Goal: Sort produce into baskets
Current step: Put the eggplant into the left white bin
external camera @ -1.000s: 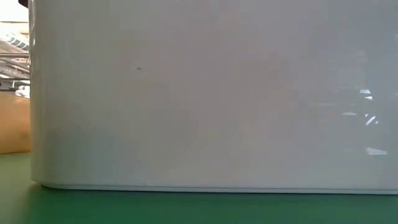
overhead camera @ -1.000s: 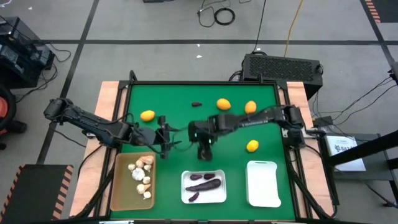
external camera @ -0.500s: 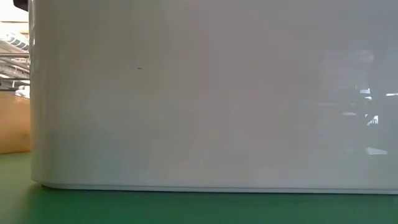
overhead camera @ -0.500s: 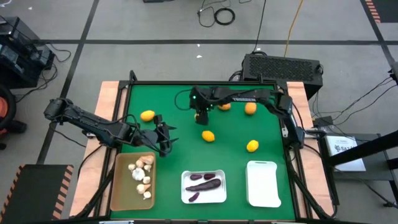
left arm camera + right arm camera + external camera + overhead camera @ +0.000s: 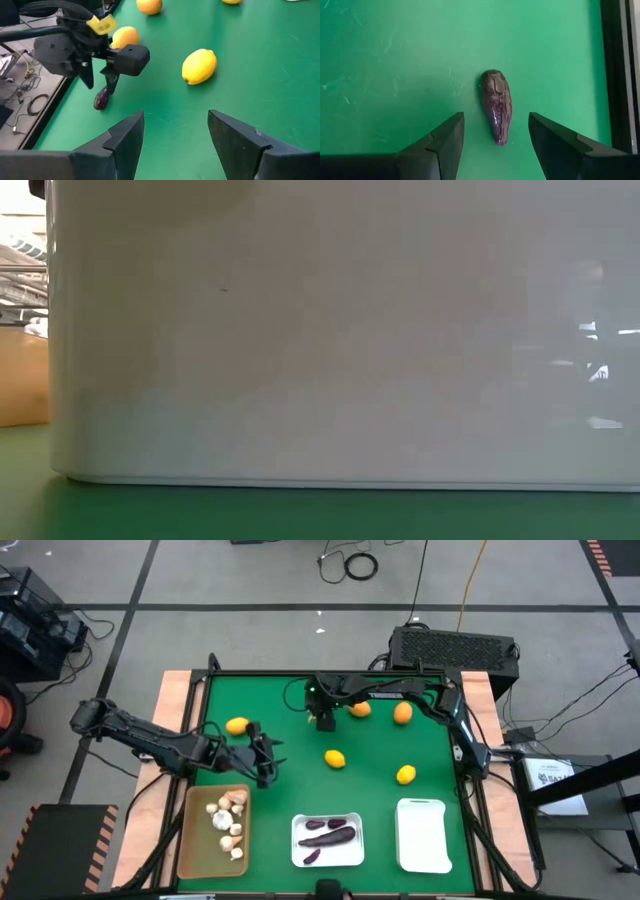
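You have a green mat (image 5: 300,785) on a table with bare wood edges (image 5: 172,710), standing on a grey floor (image 5: 250,580). Behind the far edge you see a black box with a vented top (image 5: 452,644), with a coil of black cable (image 5: 360,567) and a yellow cable (image 5: 470,580) on the floor beyond it. To the right lies a white labelled unit (image 5: 553,776); at far left, dark equipment (image 5: 30,625).

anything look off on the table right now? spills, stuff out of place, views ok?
No spills or damage. Oddities: the low view is almost wholly blocked by the white basket's wall. The right white basket holds nothing, while five citrus fruits lie loose on the green mat. One purple piece lies unsorted by the far edge, under the open right gripper.
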You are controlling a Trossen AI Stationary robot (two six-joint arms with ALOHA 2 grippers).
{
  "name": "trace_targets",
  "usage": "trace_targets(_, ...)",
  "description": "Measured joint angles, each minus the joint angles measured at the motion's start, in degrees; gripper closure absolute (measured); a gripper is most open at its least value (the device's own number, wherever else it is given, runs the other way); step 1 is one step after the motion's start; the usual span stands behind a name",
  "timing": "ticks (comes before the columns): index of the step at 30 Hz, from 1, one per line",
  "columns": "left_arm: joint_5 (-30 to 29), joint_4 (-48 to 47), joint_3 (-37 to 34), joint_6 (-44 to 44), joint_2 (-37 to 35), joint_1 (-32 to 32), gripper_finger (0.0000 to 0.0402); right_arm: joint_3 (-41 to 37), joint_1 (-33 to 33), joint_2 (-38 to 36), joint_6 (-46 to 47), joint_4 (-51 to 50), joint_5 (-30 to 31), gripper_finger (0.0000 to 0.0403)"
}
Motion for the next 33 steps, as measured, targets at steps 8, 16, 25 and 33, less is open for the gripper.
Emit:
trace_targets(8, 0.55, 0.35, 0.0, 0.01, 0.0, 0.9, 0.0174, 0.0, -1.59, 0.0, -1.5, -0.47, 0.15, 0.0191)
trace_targets(16, 0.65, 2.6, 0.0, 1.81, 0.0, 1.85, 0.0174, 0.0, -1.76, 0.0, -4.08, -1.36, -0.16, 0.0191)
trace_targets(25, 2.93, 3.61, 0.0, 3.6, 0.0, 4.65, 0.0174, 0.0, -1.74, 0.0, -6.88, -2.12, -0.15, 0.0191)
trace_targets(33, 3.04, 1.42, 0.0, 3.16, 0.89, 9.28, 0.0174, 0.02, -0.64, -3.83, -6.24, -5.7, 11.26, 0.0199)
